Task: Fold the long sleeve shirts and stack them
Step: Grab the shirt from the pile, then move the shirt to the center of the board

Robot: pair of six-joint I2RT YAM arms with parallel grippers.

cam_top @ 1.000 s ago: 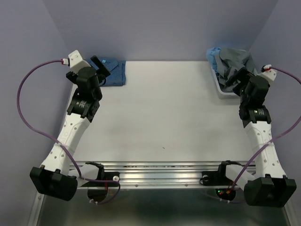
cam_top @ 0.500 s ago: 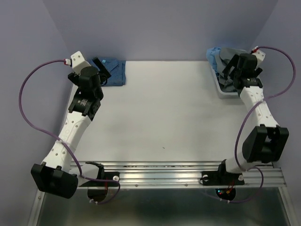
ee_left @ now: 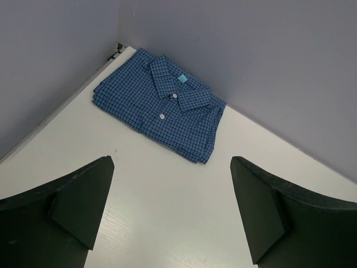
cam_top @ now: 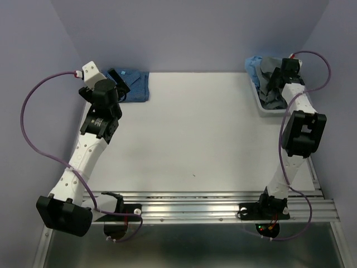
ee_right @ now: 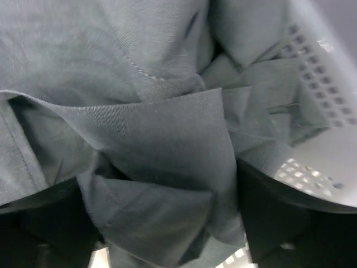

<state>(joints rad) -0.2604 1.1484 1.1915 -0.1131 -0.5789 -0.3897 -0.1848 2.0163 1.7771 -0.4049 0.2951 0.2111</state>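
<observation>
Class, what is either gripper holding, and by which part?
Nothing is held: left gripper open, empty; right gripper open astride a fold of the grey shirt.

Single shirt [cam_top: 135, 87] at the table's [cam_top: 195, 139] far-left corner, heap of shirts [cam_top: 269, 67] in the basket [cam_top: 261, 106] far right

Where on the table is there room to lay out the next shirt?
The whole middle of the table is bare, between the folded blue checked shirt at the far left corner and the white basket at the far right. The basket is crowded with crumpled shirts.
</observation>
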